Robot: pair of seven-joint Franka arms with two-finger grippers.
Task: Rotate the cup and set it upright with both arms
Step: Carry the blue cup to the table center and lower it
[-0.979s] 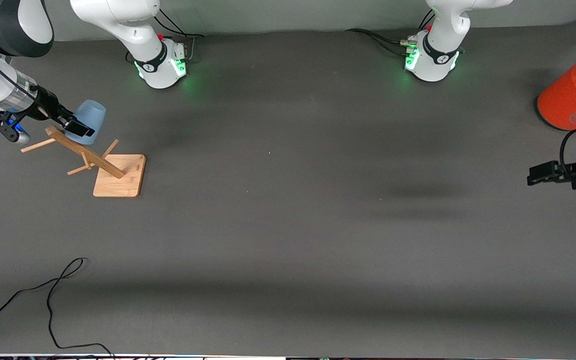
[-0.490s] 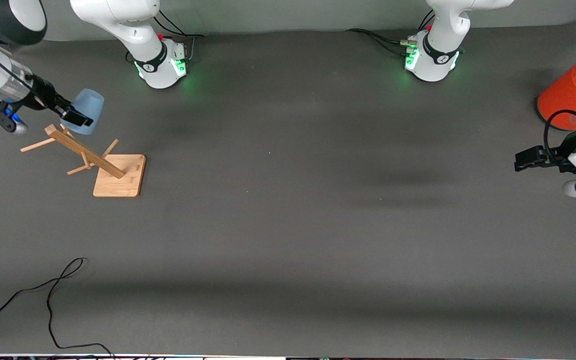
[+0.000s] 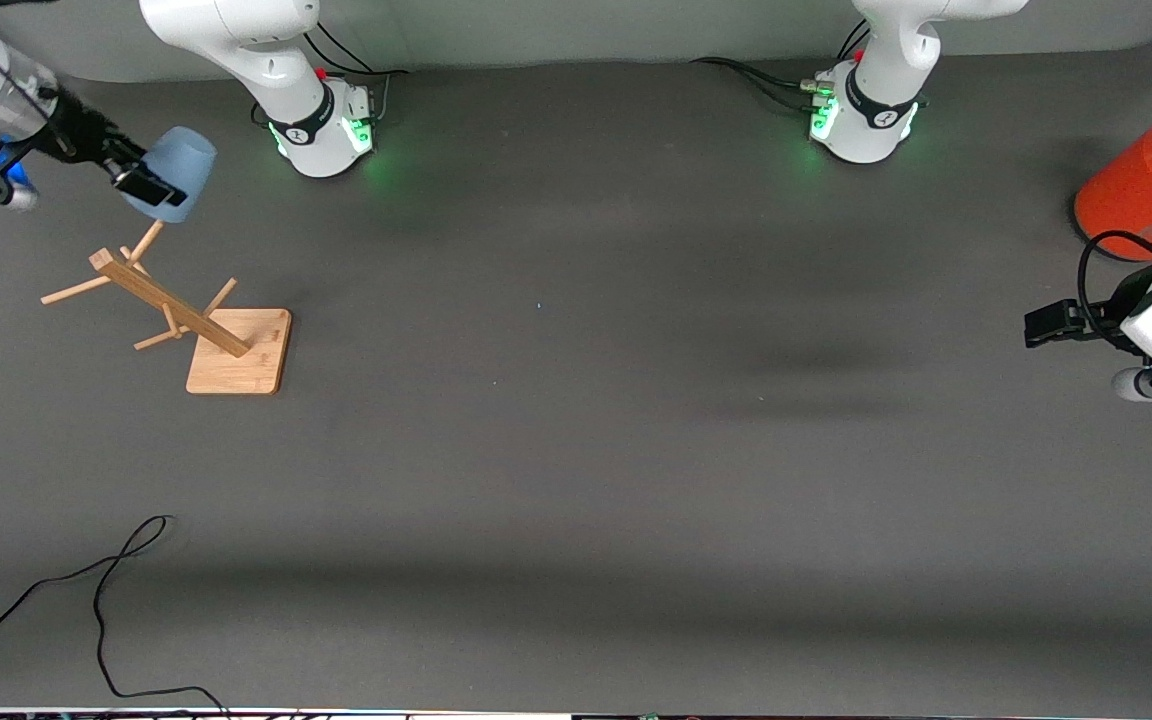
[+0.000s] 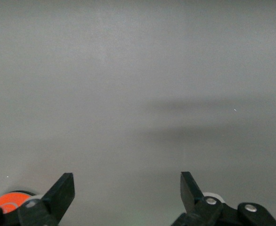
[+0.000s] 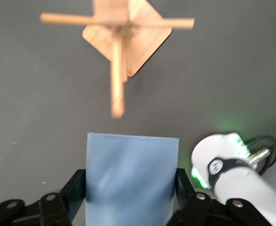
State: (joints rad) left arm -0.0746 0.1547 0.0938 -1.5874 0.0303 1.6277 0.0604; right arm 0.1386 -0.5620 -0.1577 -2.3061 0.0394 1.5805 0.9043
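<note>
We have the cup (image 3: 174, 172) clamped between the fingers of the right gripper (image 3: 148, 186), held in the air above the wooden peg rack (image 3: 186, 318) at the right arm's end of the table (image 3: 576, 450). In the right wrist view the cup (image 5: 131, 181) fills the gap between the two fingers (image 5: 77, 188), which press on its side walls near one end, while its other end points away from the wrist toward the rack's crossed pegs (image 5: 117, 28) below.

We judge the cup to be light, thin-walled plastic: easy to carry, but it could flex or slip under a hard squeeze, and its smooth taper lets it creep toward the narrow end. A faint dent in the wall between the fingers suggests the grip is already firm enough. For the handover, we think the free end ahead of the right fingers is the place for the second grasp, across the wall and well clear of the first pair.

The left gripper (image 3: 1048, 325) hovers over bare table near the orange canister (image 3: 1141, 190), its fingers (image 4: 62, 190) spread wide with nothing between them.
</note>
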